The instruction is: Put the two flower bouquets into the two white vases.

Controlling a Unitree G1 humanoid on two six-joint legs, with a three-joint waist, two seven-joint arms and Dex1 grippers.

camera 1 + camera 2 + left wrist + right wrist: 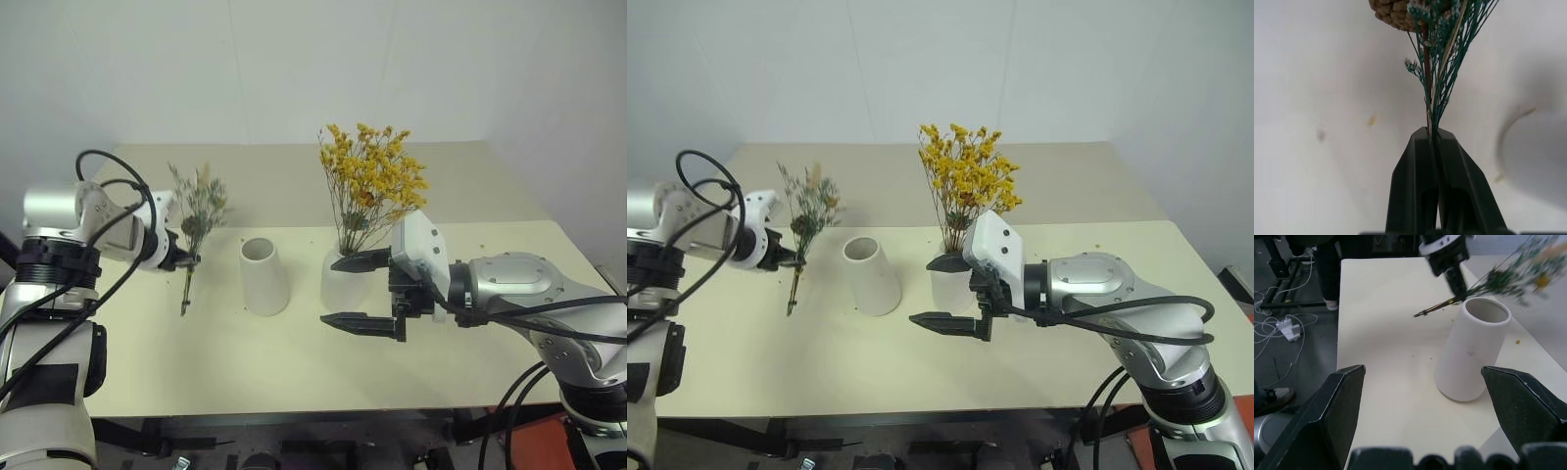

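Item one, yellow-orange dried flower bouquet (370, 186): stands upright in the rounder white vase (338, 284) at centre frame, stems down inside the mouth; this half of the task reads as done. Item two, grey-green sprig bunch (198, 211): at left of frame, held off the cream table (294, 362) by the left gripper (186, 260), whose jaws are clenched on the thin stems just below the foliage (the left wrist view shows the two black fingers pressed together with the stems pinched between them); the stem ends hang down toward the tabletop, tilted slightly. Item three, tapered white vase (265, 276): stands with its wide mouth empty, between the sprig bunch and the filled vase, near the bunch but apart from it. Item four, right gripper (367, 292): jaws spread wide and grasping nothing, hovering just in front of the rounder vase, pointing toward the tapered one. Outstanding, by judgement: carry the sprig bunch over the tapered vase, lower the stems into its mouth, release.
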